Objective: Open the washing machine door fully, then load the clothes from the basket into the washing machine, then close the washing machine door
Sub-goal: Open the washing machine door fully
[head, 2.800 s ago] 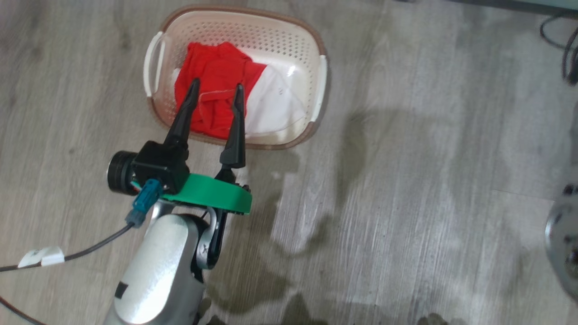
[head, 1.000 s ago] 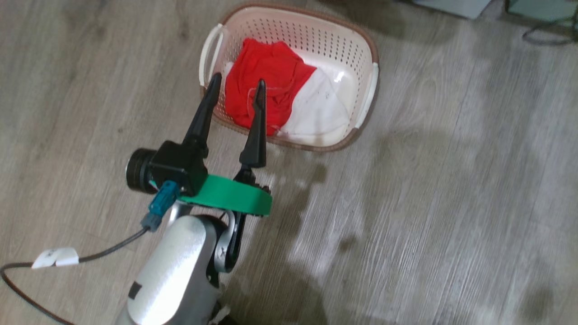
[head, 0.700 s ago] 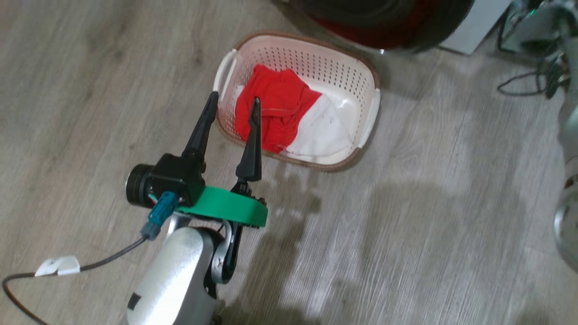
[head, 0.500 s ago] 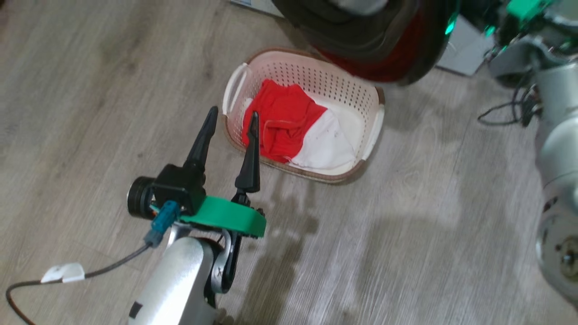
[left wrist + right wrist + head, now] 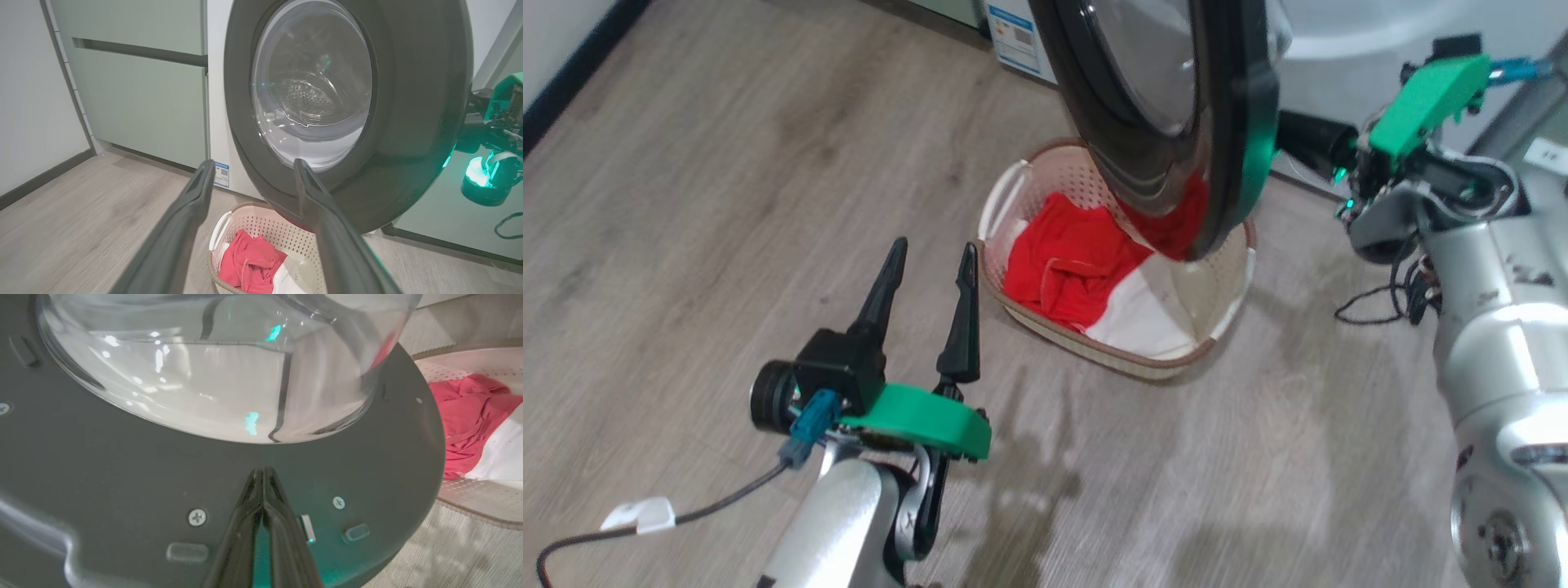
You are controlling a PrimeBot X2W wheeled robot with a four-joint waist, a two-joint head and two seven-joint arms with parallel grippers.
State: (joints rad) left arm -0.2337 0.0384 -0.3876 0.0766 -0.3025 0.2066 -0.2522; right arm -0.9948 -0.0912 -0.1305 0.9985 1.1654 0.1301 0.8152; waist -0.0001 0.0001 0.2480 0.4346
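The washing machine door [image 5: 1229, 122], black-rimmed with a clear glass bowl [image 5: 310, 81], stands swung out over the basket [image 5: 1233, 302]. Red clothes [image 5: 1070, 261] and a white garment [image 5: 1135, 314] lie inside the basket. My left gripper [image 5: 934, 243] is open and empty, just left of the basket and above the floor. My right gripper [image 5: 263, 470] is shut, its tips against the door's dark inner face [image 5: 102, 465] below the glass. In the head view its fingers [image 5: 1307, 139] reach behind the door's rim. The white washing machine [image 5: 216, 102] stands behind the door.
Pale green cabinets [image 5: 143, 81] stand left of the washer, with a wall and dark skirting [image 5: 41, 179] further left. A blue sticker [image 5: 1013, 33] marks the washer's base. A black cable [image 5: 1380, 302] loops on the floor by my right arm. Wooden floor lies open at the left.
The head view has tilted up and turned, bringing the door, the washer and my right arm into sight. My left gripper stays open and now shows beside the basket rather than across it.
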